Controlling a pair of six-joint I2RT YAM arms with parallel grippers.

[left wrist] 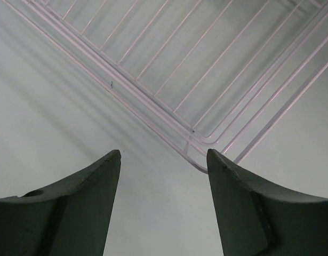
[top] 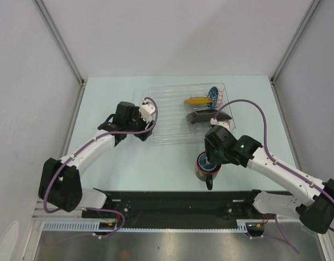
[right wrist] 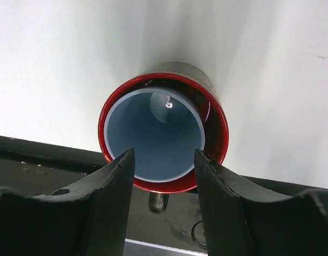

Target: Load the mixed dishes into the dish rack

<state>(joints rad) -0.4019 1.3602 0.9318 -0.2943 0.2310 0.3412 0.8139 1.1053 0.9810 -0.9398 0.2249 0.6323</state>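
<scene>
Nesting in the mug [right wrist: 219, 133], the cup [right wrist: 153, 140] sits beneath right gripper [right wrist: 165, 156].

dish rack [top: 167, 122] left half free | yellow plate [top: 196, 100], bowl [top: 214, 95] block right

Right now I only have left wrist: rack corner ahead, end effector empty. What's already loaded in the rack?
Observer: Top view shows three dishes in the right half of the dish rack: small yellow plate, blue-white patterned bowl and black square plate.
Operator: Where's the mug?
Observer: The dark red-lined mug is outside the rack, on its near side, under the right end effector.
Operator: And the blue cup?
Observer: The light blue cup is nested inside that mug. The right wrist view shows it, with the end effector open over its rim.
</scene>
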